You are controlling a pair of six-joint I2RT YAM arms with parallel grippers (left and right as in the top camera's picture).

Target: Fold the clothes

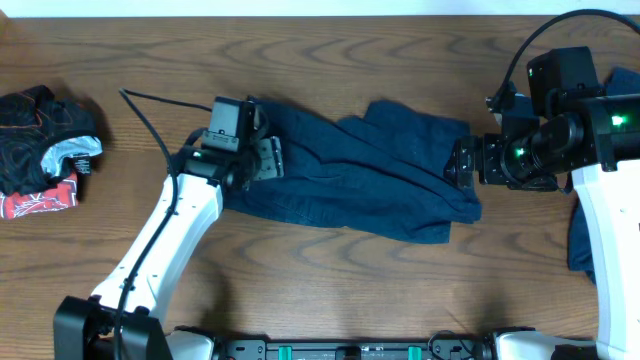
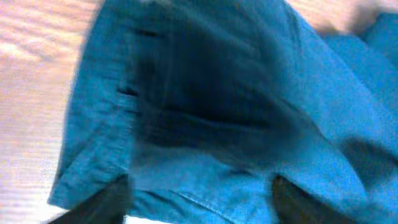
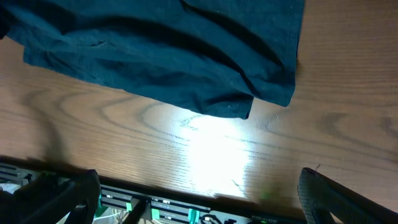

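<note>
**Overhead and both wrist views: shorts laid out, first fold not yet made.**

The navy shorts (image 1: 360,170) lie lengthwise across the middle of the worktop (image 1: 320,290). One end points toward the left edge and the other toward the right edge, and the cloth is rumpled into long ridges.

The left gripper (image 1: 265,160) hangs over the left-hand end. In its blurred wrist view the two fingers (image 2: 109,202) stand apart with cloth beneath them and nothing pinched, so we read this claw as released. The right gripper (image 1: 458,165) sits at the right-hand end. Its fingers (image 3: 68,199) are spread wide over bare wood just short of the cloth's edge, so it is likewise released.

A second blue piece (image 1: 580,240) lies at the right edge, and a heap of dark and red garments (image 1: 45,150) lies at the left edge.

We judge the step in hand to be taking hold for the first fold. To do it well:

- Each claw should descend onto an outer corner and close on every layer there, not the top layer only.
- The right claw must first advance over the cloth, or it will close on wood.
- We would pull the ridges flat before carrying one end across.
- Both arms should lift evenly, so that the edges meet squarely and no slack bunches at the crease.
</note>
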